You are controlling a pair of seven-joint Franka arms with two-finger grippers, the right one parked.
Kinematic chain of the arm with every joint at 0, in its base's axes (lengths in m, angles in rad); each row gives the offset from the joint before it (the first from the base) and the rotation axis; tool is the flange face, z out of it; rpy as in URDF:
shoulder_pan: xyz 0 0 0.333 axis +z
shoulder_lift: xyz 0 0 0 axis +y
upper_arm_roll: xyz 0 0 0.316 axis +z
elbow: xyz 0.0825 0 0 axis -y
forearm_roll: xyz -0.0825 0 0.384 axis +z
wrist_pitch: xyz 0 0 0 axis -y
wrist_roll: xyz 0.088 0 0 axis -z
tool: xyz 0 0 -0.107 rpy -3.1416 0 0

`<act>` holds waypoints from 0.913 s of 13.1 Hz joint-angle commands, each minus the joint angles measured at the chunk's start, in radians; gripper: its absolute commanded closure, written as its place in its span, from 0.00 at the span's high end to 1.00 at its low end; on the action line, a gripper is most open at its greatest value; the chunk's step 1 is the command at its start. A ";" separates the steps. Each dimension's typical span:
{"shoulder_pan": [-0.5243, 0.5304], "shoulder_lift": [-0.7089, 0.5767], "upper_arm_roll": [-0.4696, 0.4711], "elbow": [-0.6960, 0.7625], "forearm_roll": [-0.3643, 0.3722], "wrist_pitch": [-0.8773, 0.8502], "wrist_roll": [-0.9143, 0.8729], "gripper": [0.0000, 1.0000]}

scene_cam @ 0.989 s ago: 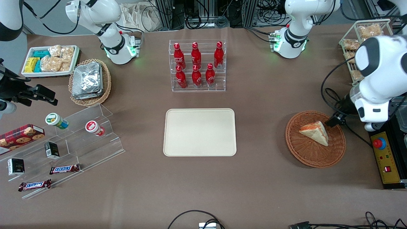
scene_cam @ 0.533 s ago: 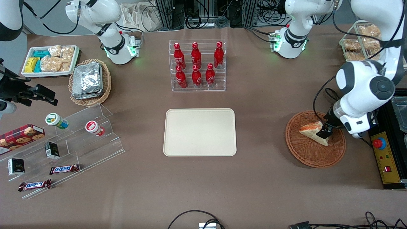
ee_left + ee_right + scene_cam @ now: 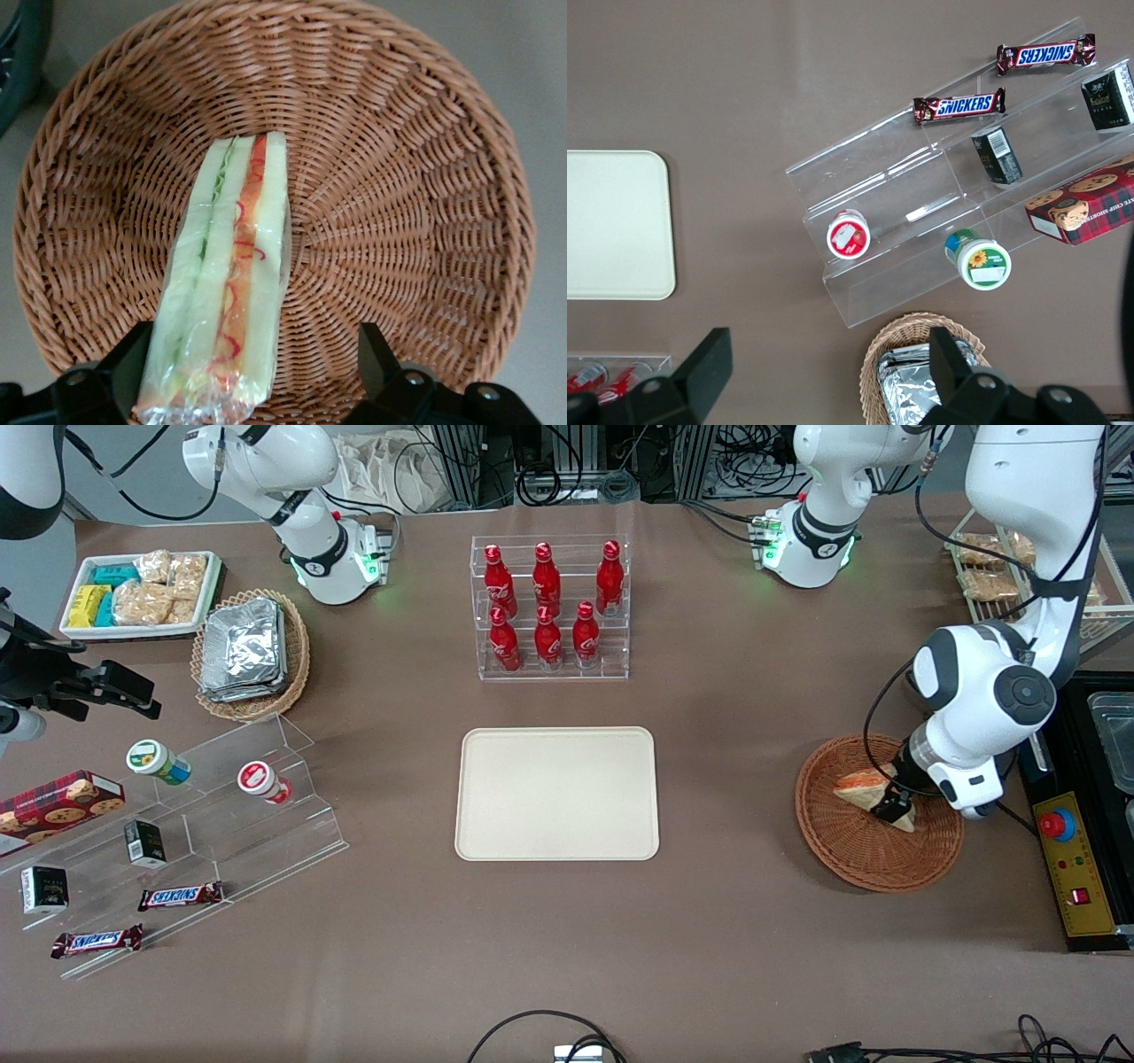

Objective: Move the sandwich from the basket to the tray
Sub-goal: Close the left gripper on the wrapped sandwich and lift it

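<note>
Gripper (image 3: 891,804) is lowered into the basket (image 3: 842,850) at the working arm's end of the table. Its fingers (image 3: 137,359) stand spread, one on each side of the sandwich (image 3: 232,283), with a clear gap on one side; nothing is clamped. The sandwich lies in the basket, wrapped in clear film, with its cut edge of red-orange and green filling facing up. It is the basket's only content.

The tray (image 3: 556,794) sits flat at mid-table, well apart from the basket, with nothing on it.

A clear rack (image 3: 551,609) farther from the front camera than the tray holds six red bottles (image 3: 547,638) in two rows.

Toward the parked arm's end, a tan basket (image 3: 297,657) holds silver foil packets (image 3: 241,648). Beside it, a white tray (image 3: 142,631) holds bagged snacks (image 3: 155,600).
</note>
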 commanded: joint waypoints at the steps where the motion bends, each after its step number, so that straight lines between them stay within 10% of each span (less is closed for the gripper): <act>1: -0.008 0.012 0.003 -0.005 0.011 0.023 -0.015 0.99; 3: -0.008 0.024 0.003 -0.013 0.011 0.045 -0.017 0.74; 6: -0.008 0.020 0.003 -0.013 0.011 0.048 -0.023 0.07; 12: -0.008 -0.126 -0.042 0.027 0.032 -0.183 -0.014 0.00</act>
